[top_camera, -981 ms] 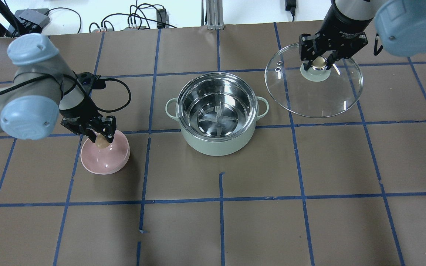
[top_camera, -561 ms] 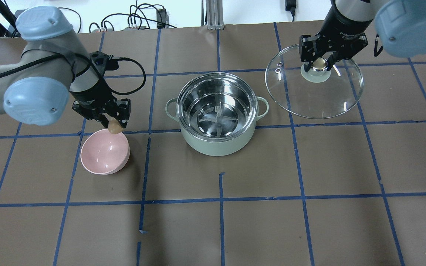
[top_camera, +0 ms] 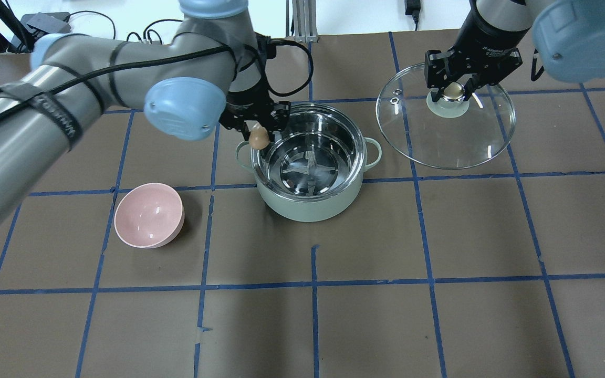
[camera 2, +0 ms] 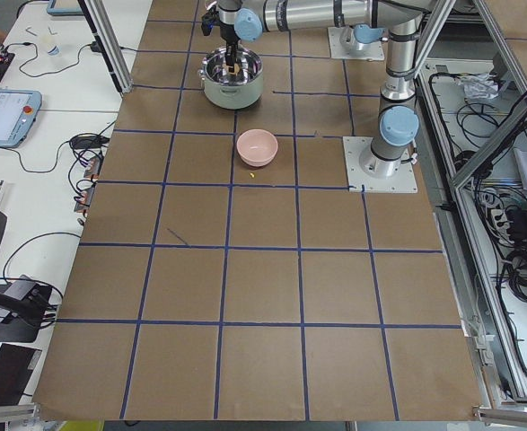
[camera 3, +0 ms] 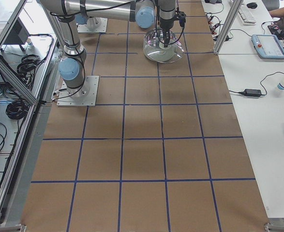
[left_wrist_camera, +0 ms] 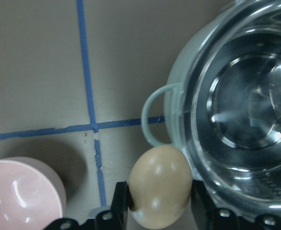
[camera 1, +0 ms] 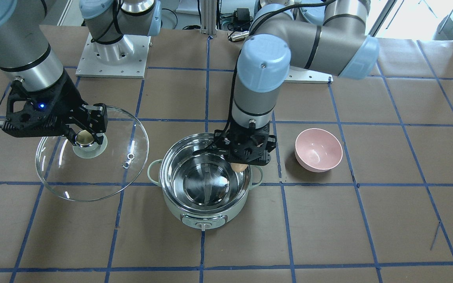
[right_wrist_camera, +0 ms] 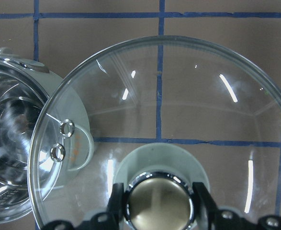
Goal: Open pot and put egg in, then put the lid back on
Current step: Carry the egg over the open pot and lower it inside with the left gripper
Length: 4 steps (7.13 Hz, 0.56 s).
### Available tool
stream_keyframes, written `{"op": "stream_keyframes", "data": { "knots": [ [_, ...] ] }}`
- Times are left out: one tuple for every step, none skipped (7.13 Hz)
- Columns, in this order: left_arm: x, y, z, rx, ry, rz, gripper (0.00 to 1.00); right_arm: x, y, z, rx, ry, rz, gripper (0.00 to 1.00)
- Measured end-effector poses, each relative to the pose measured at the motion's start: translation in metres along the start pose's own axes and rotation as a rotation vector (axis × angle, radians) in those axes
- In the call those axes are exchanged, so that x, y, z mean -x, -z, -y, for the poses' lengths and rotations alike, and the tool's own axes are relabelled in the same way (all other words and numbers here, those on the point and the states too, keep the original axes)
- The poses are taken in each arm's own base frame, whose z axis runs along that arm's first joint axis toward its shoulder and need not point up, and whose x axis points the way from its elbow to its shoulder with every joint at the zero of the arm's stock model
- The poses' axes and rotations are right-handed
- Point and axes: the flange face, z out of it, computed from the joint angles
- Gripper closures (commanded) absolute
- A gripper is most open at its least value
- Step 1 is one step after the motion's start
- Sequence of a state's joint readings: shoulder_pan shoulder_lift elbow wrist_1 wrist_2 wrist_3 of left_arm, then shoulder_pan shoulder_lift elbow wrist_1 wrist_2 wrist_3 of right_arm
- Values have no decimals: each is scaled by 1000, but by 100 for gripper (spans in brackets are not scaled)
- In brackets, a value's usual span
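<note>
The left gripper (top_camera: 258, 134) pinches the egg (top_camera: 259, 139) between its two black fingers (left_wrist_camera: 121, 207), one pressed to each side. The egg hangs below the fingertips, right at the rim of the pot (top_camera: 308, 206), above the loop handle (left_wrist_camera: 152, 117) on that side. That rim and handle lie closest beneath the fingers. The pink bowl (top_camera: 148, 216) sits on the table (top_camera: 439, 236) well apart from them, on the side away from the pot.

The right gripper (top_camera: 454, 88) has its fingers (right_wrist_camera: 115, 201) closed on the knob (right_wrist_camera: 158, 205) of the lid (top_camera: 455, 144), one on each side. The lid spreads out flat beneath the fingers, off the pot and beside it. Its edge is clear of the table.

The pot is round, with a pale mint-green outer wall and a polished steel interior that throws reflections. The lid is a clear glass disc with a pale green centre and a small metal vent (right_wrist_camera: 66, 128). The egg is smooth, tan and oval. The bowl is glossy. The table is covered in matt brown paper crossed by blue tape lines (top_camera: 313, 286).
</note>
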State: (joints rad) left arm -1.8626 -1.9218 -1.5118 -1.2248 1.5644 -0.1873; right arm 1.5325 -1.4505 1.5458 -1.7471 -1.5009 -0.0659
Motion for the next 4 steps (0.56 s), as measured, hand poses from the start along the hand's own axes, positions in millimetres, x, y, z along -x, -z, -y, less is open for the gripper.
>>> {"op": "stream_keyframes", "data": {
  "knots": [
    [-30, -21, 7, -14, -11, -21, 82, 0, 0, 0, 0, 0, 0, 73],
    [-47, -43, 9, -2, -22, -29, 81, 0, 0, 0, 1, 0, 1, 73],
    [-55, -63, 9, 23, -31, -28, 73, 0, 0, 0, 1, 0, 1, 73],
    [-58, -76, 8, 43, -36, -25, 72, 0, -1, 0, 1, 0, 1, 73]
  ]
}}
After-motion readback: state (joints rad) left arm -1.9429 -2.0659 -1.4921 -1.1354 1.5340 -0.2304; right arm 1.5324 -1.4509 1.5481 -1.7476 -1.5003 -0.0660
